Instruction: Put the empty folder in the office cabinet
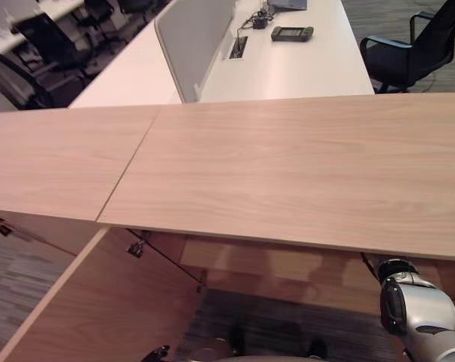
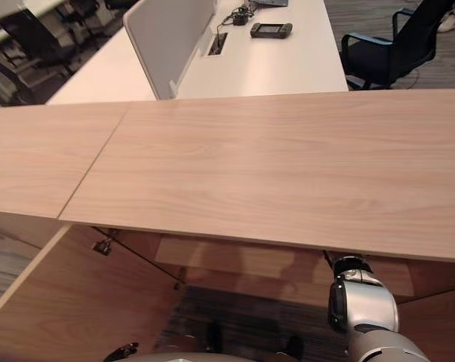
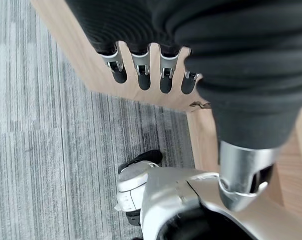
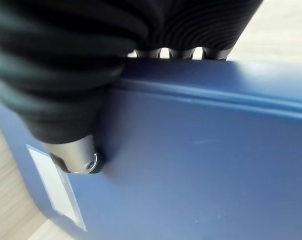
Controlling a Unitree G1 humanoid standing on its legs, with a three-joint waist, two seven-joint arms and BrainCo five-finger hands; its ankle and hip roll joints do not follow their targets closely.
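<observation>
1. A wide wooden cabinet top point(image 1: 287, 166) spans the scene from left to right, made of two panels that meet at a seam on the left.
2. Below its near edge the cabinet point(image 2: 235, 264) stands open, with a wooden door point(image 1: 99, 302) swung out toward the near left. What lies inside cannot be made out from above.
3. Beyond the cabinet is a white counter point(image 1: 302, 68) with a grey divider screen point(image 1: 193, 41) standing on it, a small dark device point(image 1: 291, 32) lying far back, and a black office chair point(image 1: 408, 49) at the far right.
4. Grey striped carpet point(image 3: 50, 150) covers the floor.
5. The folder point(image 4: 201, 160) is dark blue and smooth, with a raised crease running along its length and a white label point(image 4: 53, 187) near one corner. It is in the right robot hand, seen from the right wrist; which way its long axis points in the room cannot be told.
6. The right robot hand point(image 4: 73, 150) is clamped on the folder, thumb pressed on its face and fingers over the far edge. The right arm reaches under the top's near right edge.
7. The left robot hand point(image 3: 151, 75) hangs beside the wooden door with fingers straight and apart, holding nothing.
</observation>
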